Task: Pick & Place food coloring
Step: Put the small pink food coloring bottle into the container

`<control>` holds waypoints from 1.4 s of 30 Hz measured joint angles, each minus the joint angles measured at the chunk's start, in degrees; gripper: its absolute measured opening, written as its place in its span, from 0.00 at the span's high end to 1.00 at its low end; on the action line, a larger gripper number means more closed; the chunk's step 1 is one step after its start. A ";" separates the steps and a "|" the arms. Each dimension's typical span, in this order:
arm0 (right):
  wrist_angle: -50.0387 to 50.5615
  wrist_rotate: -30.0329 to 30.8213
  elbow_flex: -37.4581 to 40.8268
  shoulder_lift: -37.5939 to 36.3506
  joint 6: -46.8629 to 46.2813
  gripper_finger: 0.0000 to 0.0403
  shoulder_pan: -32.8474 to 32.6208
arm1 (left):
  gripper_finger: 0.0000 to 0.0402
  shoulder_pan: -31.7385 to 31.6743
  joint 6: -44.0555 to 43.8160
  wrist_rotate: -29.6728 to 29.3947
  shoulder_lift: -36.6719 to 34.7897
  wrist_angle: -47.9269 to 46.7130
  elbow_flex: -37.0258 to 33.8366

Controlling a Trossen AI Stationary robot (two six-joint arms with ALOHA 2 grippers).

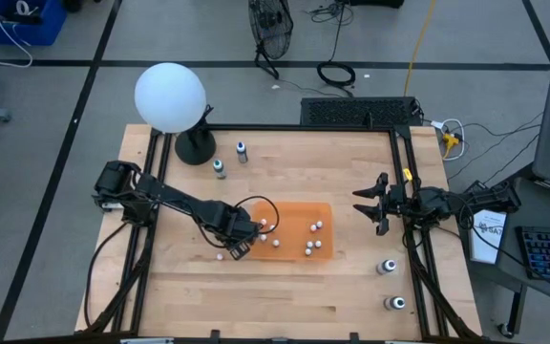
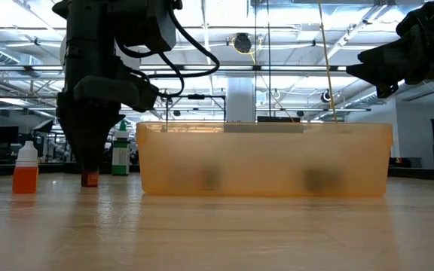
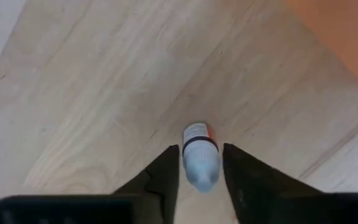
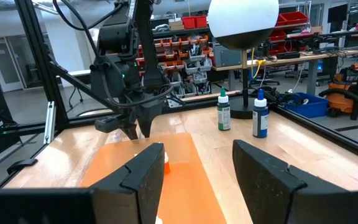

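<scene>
My left gripper [image 1: 240, 247] [image 2: 89, 167] points down at the table just left of the orange tray [image 1: 296, 210]. It is open. Its fingers stand close on either side of a small food coloring bottle [image 3: 200, 155] [image 2: 90, 178] with a white cap and an orange-red body. The bottle stands upright on the wood, and a thin gap shows at each side of the cap. Several white-capped bottles [image 1: 310, 247] stand inside the tray. Another orange bottle [image 2: 25, 169] [image 1: 220, 256] stands on the table beside my left gripper. My right gripper [image 1: 369, 204] [image 4: 194, 165] hovers open, right of the tray.
Two bottles [image 1: 219, 167] [image 1: 242, 150] stand near the black base of the white globe lamp [image 1: 169, 97] at the far left. Two larger bottles [image 1: 387, 267] [image 1: 396, 303] stand near the right edge. The tray's walls [image 2: 262, 159] rise beside my left gripper. Bare wood lies along the near side.
</scene>
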State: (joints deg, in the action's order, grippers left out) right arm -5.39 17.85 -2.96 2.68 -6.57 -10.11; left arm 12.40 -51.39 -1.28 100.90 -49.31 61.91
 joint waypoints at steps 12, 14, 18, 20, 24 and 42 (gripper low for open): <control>0.00 0.00 0.00 0.00 0.00 0.56 0.00 | 0.85 0.11 7.10 -2.26 -0.54 -2.25 5.26; 0.00 0.00 0.00 -0.01 0.01 0.56 0.00 | 0.85 0.32 8.80 -3.07 -0.48 -6.07 9.69; 0.00 0.00 0.00 0.00 0.00 0.55 0.00 | 0.85 0.60 12.62 -5.30 -0.58 -9.92 18.80; 0.00 0.01 0.00 0.00 0.00 0.55 0.00 | 0.85 0.61 14.34 -6.15 -0.55 -10.63 22.59; 0.00 0.01 0.01 -0.02 0.00 0.56 0.00 | 0.85 0.59 17.04 -6.65 0.19 -10.22 26.52; -0.01 0.02 0.02 0.25 0.00 0.55 0.00 | 0.85 1.66 20.46 4.72 13.57 -6.53 26.46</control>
State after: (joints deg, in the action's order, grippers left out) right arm -5.39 17.87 -2.94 2.93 -6.57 -10.11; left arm 14.06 -30.93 3.44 114.47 -55.84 88.37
